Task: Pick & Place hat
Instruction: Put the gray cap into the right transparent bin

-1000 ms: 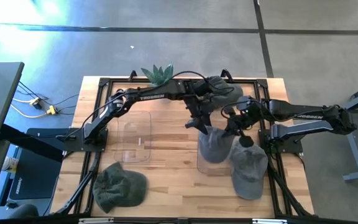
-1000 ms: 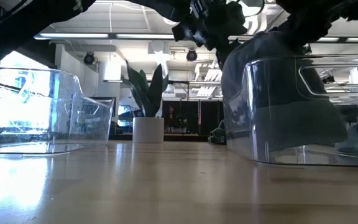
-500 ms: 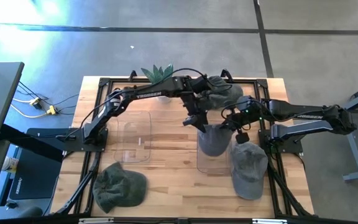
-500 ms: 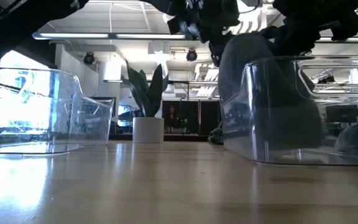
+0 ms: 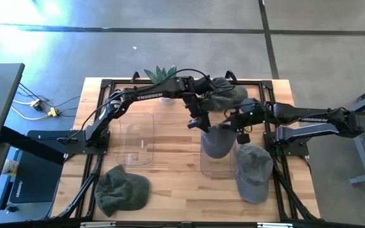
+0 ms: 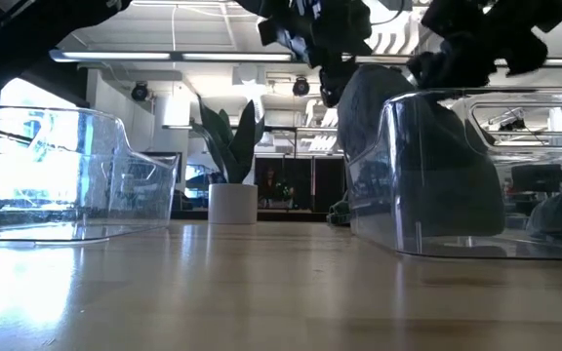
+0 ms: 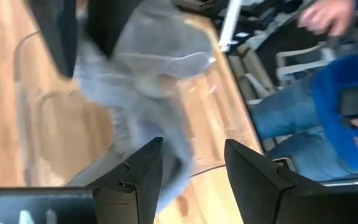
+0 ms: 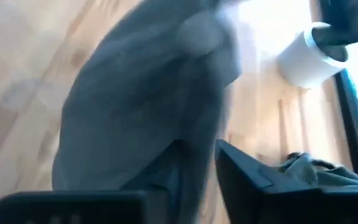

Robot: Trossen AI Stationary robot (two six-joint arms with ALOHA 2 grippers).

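hat (image 5: 217,140): grey | bin (image 5: 215,170): clear | table (image 5: 170,183): light wood

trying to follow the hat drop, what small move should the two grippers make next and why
Probably open both grippers wider, then lift them straight up and clear. The grey hat already sits in the clear bin on the right side. The left gripper is only partly open with the hat's fabric still between its fingers, and the right gripper hangs just above the hat's edge, seemingly letting go.
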